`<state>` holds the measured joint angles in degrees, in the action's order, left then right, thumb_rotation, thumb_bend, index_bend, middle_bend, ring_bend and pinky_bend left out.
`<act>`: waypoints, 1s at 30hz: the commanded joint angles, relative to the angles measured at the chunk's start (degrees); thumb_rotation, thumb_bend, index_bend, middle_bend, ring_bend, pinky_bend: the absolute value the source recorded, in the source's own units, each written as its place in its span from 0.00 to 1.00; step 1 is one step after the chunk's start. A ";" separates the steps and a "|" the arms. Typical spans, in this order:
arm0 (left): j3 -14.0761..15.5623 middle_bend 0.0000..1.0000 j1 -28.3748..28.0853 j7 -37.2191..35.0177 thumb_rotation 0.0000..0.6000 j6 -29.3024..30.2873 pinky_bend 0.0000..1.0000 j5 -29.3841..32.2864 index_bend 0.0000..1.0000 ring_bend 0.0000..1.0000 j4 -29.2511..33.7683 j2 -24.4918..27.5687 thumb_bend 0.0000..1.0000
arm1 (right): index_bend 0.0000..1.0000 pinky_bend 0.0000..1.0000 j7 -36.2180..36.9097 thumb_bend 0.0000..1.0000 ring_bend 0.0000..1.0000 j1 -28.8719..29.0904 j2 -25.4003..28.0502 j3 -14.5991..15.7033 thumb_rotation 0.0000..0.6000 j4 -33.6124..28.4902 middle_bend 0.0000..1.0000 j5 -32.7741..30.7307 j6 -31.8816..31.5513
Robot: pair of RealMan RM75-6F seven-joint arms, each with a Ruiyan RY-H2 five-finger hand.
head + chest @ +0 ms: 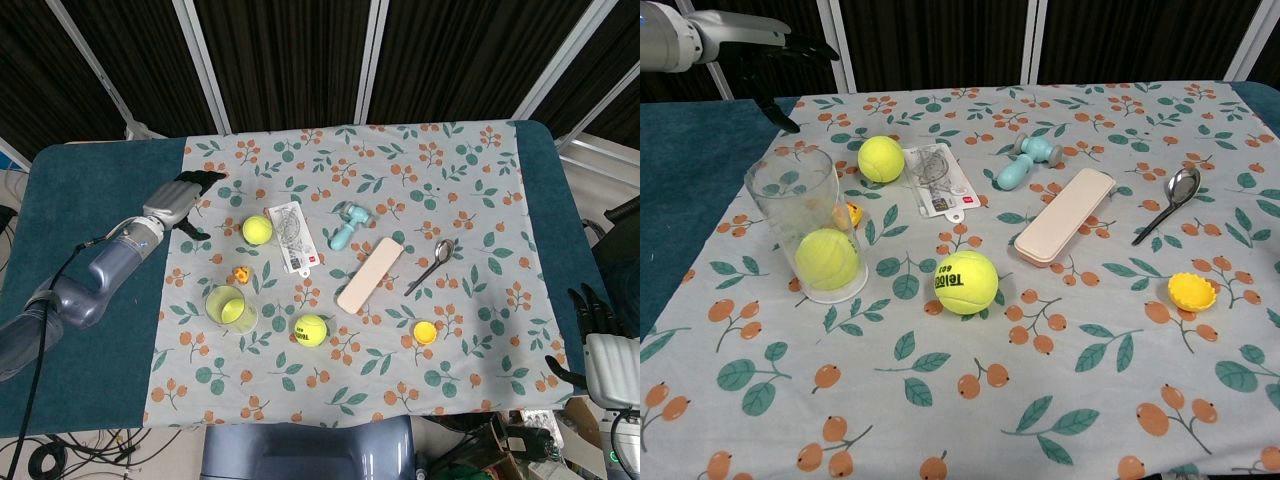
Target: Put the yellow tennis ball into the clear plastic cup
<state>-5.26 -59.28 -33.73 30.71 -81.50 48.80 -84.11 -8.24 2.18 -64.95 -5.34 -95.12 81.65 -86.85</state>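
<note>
One ball [826, 258] sits in my cup [805, 222]
My left hand [178, 200] hangs at nine o'clock, fingers released and holding nothing; right hand [597, 335] at four o'clock, open and empty

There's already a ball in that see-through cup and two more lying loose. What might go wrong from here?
The clear plastic cup is tall and looks light; a ball already sits at its bottom, so a careless second drop might tip it. The left robot hand hangs open near the far loose ball; a glancing touch would likely send it rolling over the card beside it. The near ball lies close to the cup and could knock it if bumped.
</note>
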 commanded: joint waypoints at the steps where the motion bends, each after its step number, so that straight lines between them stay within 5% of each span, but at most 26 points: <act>1: 1.12 0.05 -1.78 -4.44 1.00 -0.57 0.10 -2.89 0.00 0.00 -4.66 -4.18 0.13 | 0.02 0.26 0.16 0.09 0.11 -0.16 0.10 0.07 1.00 -0.20 0.00 0.12 -0.22; 21: 6.22 0.12 -5.71 -17.28 1.00 0.45 0.17 -9.54 0.07 0.06 -21.94 -19.24 0.16 | 0.01 0.26 1.01 0.09 0.11 -0.54 0.60 0.04 1.00 -0.62 0.00 -0.11 -0.31; 30: 7.61 0.24 -6.09 -19.05 1.00 0.50 0.28 -10.39 0.16 0.16 -27.33 -22.77 0.26 | 0.02 0.26 1.61 0.10 0.11 -0.66 0.70 -0.22 1.00 -0.61 0.00 -0.38 -0.48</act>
<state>2.02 -65.32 -52.58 31.44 -91.70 21.94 -106.52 -6.64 1.52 -64.25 -5.55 -95.74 81.26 -87.33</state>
